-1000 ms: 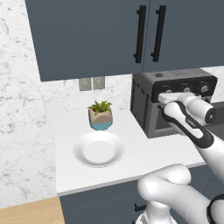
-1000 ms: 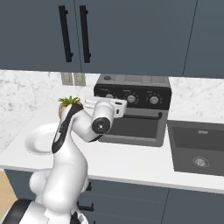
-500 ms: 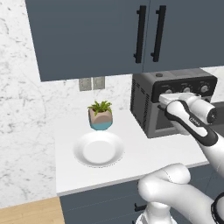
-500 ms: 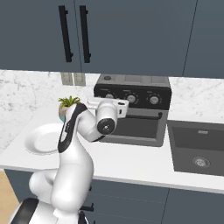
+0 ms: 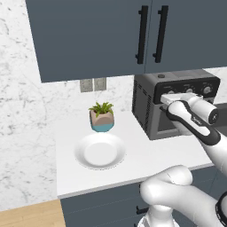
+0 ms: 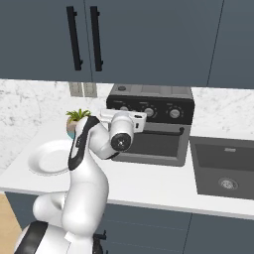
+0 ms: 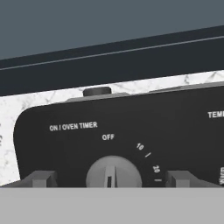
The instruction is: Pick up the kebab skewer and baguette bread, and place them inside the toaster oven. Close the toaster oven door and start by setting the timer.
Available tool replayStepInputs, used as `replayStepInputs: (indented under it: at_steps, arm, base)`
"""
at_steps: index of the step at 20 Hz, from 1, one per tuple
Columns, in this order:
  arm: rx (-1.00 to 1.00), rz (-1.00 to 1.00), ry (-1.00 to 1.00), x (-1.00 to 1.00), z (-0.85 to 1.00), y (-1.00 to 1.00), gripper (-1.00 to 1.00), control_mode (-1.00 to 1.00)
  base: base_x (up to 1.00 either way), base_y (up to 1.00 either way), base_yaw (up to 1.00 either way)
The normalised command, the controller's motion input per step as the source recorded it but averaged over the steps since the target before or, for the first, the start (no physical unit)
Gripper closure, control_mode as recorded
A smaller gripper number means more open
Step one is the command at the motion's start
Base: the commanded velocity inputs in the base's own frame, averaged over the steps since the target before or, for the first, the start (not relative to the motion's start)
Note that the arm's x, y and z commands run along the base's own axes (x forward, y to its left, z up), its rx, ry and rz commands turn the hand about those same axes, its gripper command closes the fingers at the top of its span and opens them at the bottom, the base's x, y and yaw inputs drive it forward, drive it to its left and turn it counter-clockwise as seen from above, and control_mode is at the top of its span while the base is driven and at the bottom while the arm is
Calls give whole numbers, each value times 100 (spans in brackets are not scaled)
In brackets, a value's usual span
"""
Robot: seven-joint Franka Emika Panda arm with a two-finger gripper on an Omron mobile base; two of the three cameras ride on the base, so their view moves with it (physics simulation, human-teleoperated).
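The toaster oven stands on the tabletop against the marble wall, its door shut. The gripper sits right at the oven's upper front panel, spread wide with nothing between its fingers. The timer knob, the leftmost on the oven, lies midway between those fingers, its pointer at the OFF mark. To the left of the oven sit a small potted plant and a white plate.
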Motion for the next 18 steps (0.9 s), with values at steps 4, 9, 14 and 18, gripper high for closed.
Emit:
replayStepInputs:
  at_steps: [4,9,14,18]
  arm:
    - [0,0,0,0,0,0,-100,-100]
    - [0,0,0,0,0,2,100,-100]
    - [0,0,0,0,0,0,100,-100]
    - [0,0,0,0,0,0,100,-100]
  base:
    - [0,0,0]
    - [0,0,0]
    - [0,0,0]
    - [0,0,0]
